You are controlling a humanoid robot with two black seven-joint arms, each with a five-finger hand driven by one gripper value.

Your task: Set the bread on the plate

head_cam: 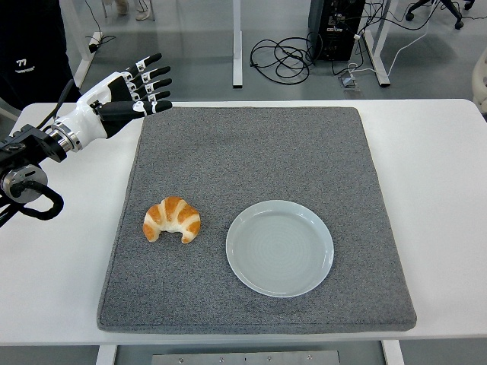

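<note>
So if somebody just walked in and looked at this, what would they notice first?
Probably the golden-brown curved croissant, lying on the grey felt mat just left of the empty round pale-blue plate. Next, the robot's black-and-white left hand, hovering with fingers stretched out over the mat's far left corner, well away from the bread.

Bright, even overhead light; sharp focus, faint soft shadows.

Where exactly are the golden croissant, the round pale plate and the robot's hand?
golden croissant [172,220], head view, middle of its crust.
round pale plate [279,248], head view, bare centre.
left hand [131,93], head view, white palm.
</note>
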